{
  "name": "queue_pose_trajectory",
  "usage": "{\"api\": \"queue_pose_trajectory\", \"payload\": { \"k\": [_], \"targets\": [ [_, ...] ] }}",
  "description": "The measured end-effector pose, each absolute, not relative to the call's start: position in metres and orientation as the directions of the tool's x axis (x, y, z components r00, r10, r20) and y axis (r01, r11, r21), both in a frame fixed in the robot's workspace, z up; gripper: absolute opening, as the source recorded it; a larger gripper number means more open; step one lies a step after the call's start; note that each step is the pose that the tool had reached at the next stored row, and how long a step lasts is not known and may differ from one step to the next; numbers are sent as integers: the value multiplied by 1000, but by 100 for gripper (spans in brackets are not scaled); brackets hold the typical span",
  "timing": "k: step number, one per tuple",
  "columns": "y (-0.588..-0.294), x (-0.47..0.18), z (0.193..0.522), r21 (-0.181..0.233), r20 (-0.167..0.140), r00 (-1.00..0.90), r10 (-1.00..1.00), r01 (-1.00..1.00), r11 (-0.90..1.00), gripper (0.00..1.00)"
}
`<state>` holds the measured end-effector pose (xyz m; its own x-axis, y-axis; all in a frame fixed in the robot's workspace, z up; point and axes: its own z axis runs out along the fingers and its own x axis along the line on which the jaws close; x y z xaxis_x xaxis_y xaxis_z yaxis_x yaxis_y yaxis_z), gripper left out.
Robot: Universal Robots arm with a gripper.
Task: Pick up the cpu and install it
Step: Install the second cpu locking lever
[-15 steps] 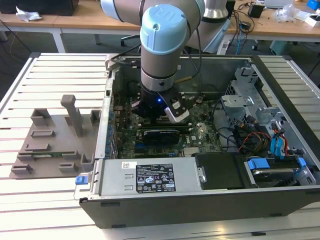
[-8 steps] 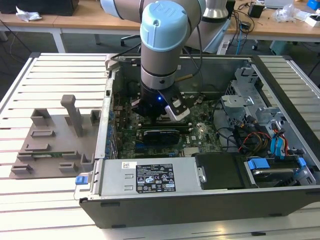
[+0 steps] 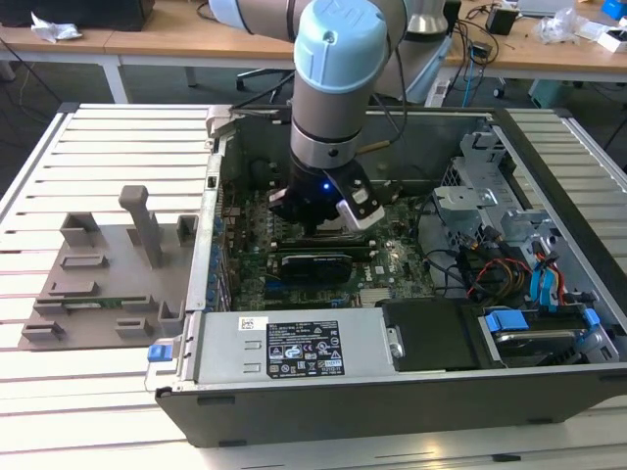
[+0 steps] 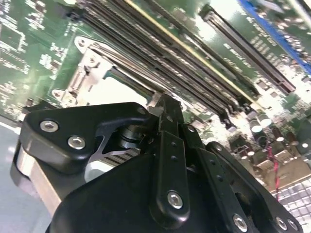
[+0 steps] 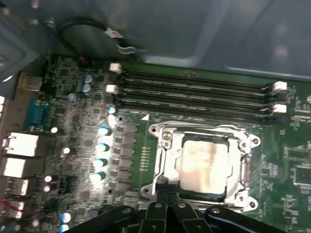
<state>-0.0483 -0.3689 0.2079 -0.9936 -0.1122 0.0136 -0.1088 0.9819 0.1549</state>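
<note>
While the cpu (image 5: 203, 162) lies flat inside the metal-framed socket (image 5: 163, 145) on the green motherboard (image 5: 77, 131), its pale top facing up, the jaws (image 5: 167, 194) sit just beside the socket's edge, their black tips drawn close together with nothing seen between them; whether they touch the chip or the frame cannot be told. In the second wrist view the gripper (image 4: 165, 104) is seen from behind its black linkage, tips narrowed to a point over the same socket, whose pale centre (image 4: 124, 90) shows just past them. The first wrist view adds what that one lacks: four long dark memory slots (image 5: 194, 92) running side by side next to the socket, a column of blue-topped capacitors (image 5: 99, 155), and a looped black cable (image 5: 92, 29) against the case wall. The exterior view shows one robot arm (image 3: 338, 88) reaching down into one open computer case (image 3: 294, 362) on the slatted tabletop (image 3: 108, 132), with one grey fixture plate with upright posts (image 3: 108, 269) lying on the exterior view's left of the case.
</note>
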Motion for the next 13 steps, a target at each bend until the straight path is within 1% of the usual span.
{"api": "queue_pose_trajectory", "payload": {
  "k": [2,13],
  "targets": [
    [-365,-38,208,150,22,-993,-112,-108,983,11],
    [-349,-6,208,126,48,-993,-111,-104,987,11]
  ]
}}
